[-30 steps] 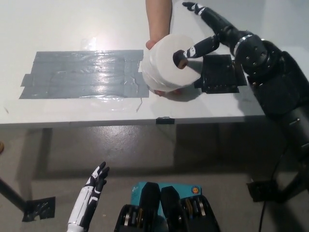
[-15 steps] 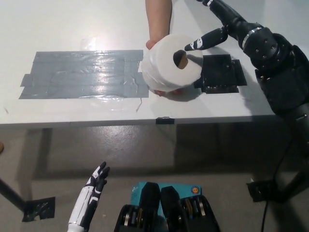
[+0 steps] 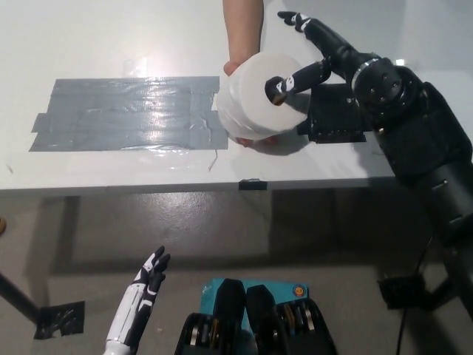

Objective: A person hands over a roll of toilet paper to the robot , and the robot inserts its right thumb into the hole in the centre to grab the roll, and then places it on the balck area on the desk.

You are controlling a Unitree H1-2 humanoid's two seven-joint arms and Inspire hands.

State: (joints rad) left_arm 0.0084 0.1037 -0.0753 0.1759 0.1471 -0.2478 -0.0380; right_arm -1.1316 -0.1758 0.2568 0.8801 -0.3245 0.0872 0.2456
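A person's hand holds a white toilet paper roll above the desk, its brown centre hole facing the camera. My black right hand is open beside the roll. Its thumb points into the hole, its tip at the hole's mouth, while the other fingers reach up past the roll's far right. The small black area lies on the desk just right of the roll, partly under my right forearm. My white left hand rests open low at the lower left, below the desk edge.
A wide patch of grey tape covers the desk left of the roll. The desk's front edge runs across the middle, with bare floor below it. A small dark clip sits on that edge.
My right hand came back left and down toward the roll, so the thumb tip is at the centre hole again after having pulled away. The roll and the person's hand stayed put.
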